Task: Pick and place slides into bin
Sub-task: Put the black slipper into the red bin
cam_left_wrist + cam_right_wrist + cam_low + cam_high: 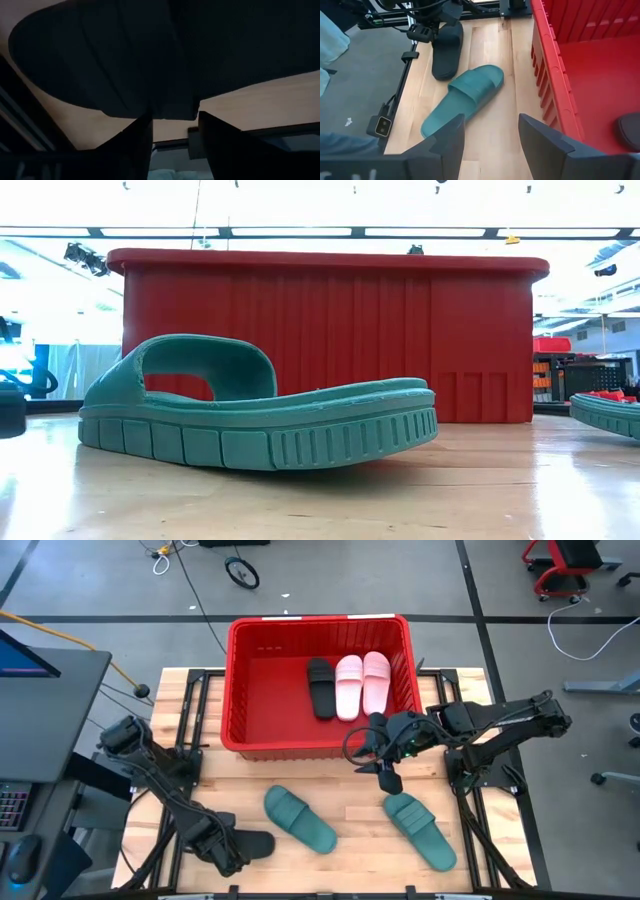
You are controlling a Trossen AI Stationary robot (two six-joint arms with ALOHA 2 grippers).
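Note:
The red bin (250,690) stands at the table's far middle and holds one black slide (321,687) and two pale pink slides (362,683). Two teal slides lie sole-down on the table, one near the middle (300,820) and one to the right (421,831). The second black slide (255,843) lies flat near the table's near left corner, with my left gripper (224,852) at its left end. My right gripper (386,768) is open and empty, above the table just in front of the bin's near right wall. My left gripper has its two fingers (135,142) part open at the black slide's strap edge (172,111), with bare wood showing in the gap between them. It comes low from the table's left at the slide's left end. The slide lies on the table (447,50).
The bin's near wall (320,340) rises right behind the middle teal slide (250,415). Dark arm bases and frame rails run along both sides of the table (470,780). Bare wood lies between the two teal slides.

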